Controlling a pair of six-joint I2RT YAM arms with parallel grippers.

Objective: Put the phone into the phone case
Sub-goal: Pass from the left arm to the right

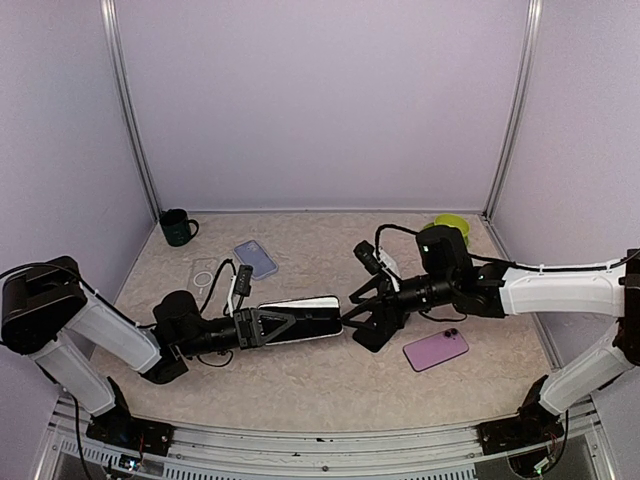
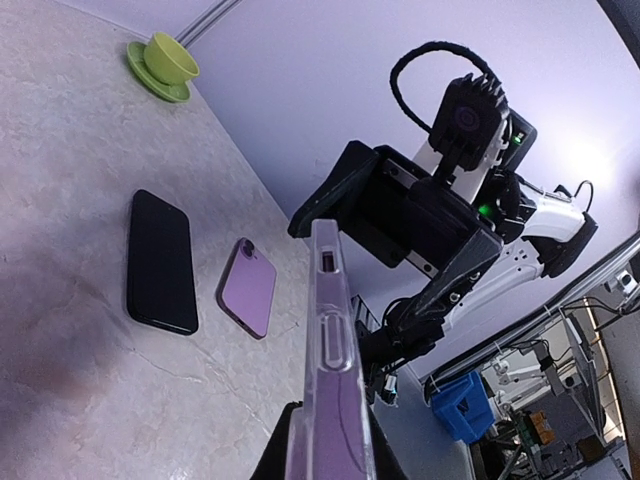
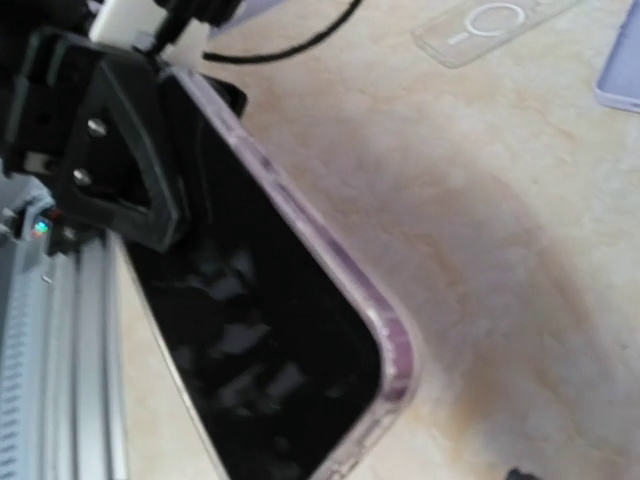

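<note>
My left gripper is shut on the front and back of a clear phone case and holds it above the table. A phone sits in the case, its dark screen showing in the right wrist view. In the left wrist view the case is edge-on, with purple showing through it. My right gripper stands open just off the case's right end, its jaws wide and nothing between them. In the left wrist view the right gripper hangs beyond the case's far tip.
A purple phone lies on the table below the right arm. A black phone lies next to it. A lavender case and an empty clear case lie at the back left, near a dark green mug. A lime cup stands back right.
</note>
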